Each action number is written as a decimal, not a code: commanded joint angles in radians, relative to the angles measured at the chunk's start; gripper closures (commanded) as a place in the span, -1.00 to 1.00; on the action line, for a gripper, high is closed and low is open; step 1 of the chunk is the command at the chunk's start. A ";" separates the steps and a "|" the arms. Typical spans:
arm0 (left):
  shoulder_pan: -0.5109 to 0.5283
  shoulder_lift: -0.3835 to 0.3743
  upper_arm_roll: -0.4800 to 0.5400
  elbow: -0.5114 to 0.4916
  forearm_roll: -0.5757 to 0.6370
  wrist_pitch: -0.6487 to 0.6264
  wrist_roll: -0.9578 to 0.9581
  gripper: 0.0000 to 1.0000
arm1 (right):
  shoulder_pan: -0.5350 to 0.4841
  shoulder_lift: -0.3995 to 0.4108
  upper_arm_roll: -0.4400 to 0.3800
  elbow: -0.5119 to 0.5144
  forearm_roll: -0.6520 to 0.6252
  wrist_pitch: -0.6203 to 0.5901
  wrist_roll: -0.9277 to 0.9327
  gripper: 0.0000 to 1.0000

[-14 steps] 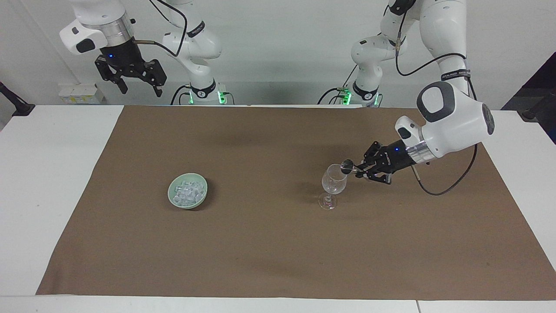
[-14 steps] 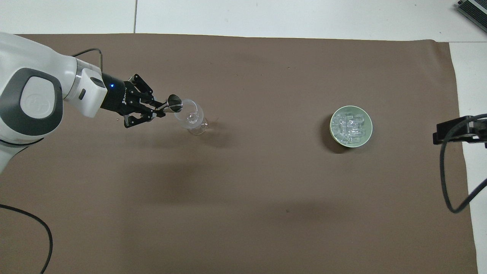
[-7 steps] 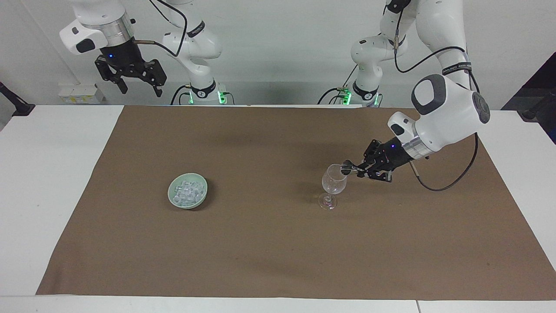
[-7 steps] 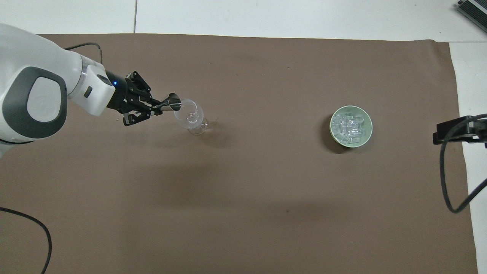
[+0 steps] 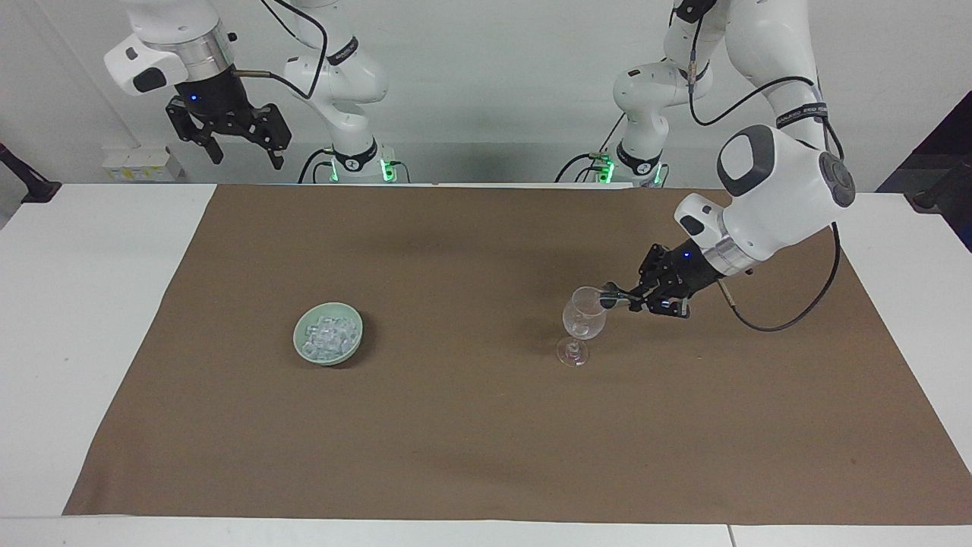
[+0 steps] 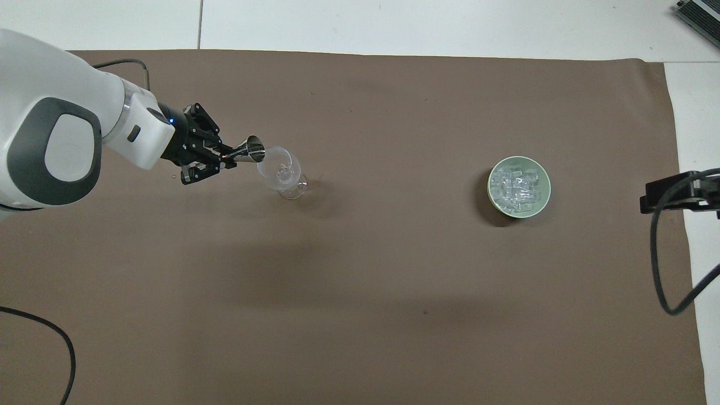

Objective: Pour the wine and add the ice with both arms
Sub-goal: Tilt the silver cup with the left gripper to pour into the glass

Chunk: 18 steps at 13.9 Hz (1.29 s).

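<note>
A clear stemmed glass [image 5: 583, 319] [image 6: 279, 171] stands upright on the brown mat toward the left arm's end. My left gripper [image 5: 626, 298] [image 6: 228, 159] is shut on a small metal jigger [image 5: 607, 295] [image 6: 250, 152], which is tipped with its mouth at the glass's rim. The wine is hidden from view. The ice [image 5: 329, 332] [image 6: 516, 184] lies heaped in a pale green bowl [image 5: 334, 358] [image 6: 518, 212] toward the right arm's end. My right gripper [image 5: 247, 156] waits high up, open and with nothing in it, over the table's edge by its base.
The brown mat [image 5: 471, 425] covers most of the white table. A black cable [image 6: 669, 270] hangs over the mat's edge at the right arm's end, and another cable [image 6: 56, 343] lies near the left arm's end.
The left arm's wrist has risen and swung a little toward the glass, tipping the jigger further over the glass's rim. The right arm has hardly moved.
</note>
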 commanded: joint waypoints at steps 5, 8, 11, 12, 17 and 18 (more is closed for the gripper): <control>-0.051 -0.034 0.013 0.000 0.100 -0.002 -0.103 1.00 | -0.020 -0.012 0.004 -0.005 0.023 -0.003 -0.028 -1.00; -0.061 -0.037 0.013 0.001 0.142 -0.005 -0.147 1.00 | -0.020 -0.012 0.004 -0.005 0.024 -0.005 -0.028 -1.00; -0.075 -0.048 0.010 0.001 0.166 -0.005 -0.184 1.00 | -0.020 -0.012 0.004 -0.005 0.024 -0.003 -0.028 -1.00; -0.075 -0.049 0.011 0.001 0.168 -0.007 -0.184 1.00 | -0.020 -0.012 0.004 -0.005 0.023 -0.005 -0.028 -1.00; -0.089 -0.063 0.011 0.000 0.203 -0.004 -0.230 1.00 | -0.020 -0.012 0.004 -0.005 0.024 -0.005 -0.028 -1.00; -0.089 -0.063 0.011 0.000 0.205 -0.007 -0.230 1.00 | -0.020 -0.012 0.004 -0.005 0.023 -0.003 -0.028 -1.00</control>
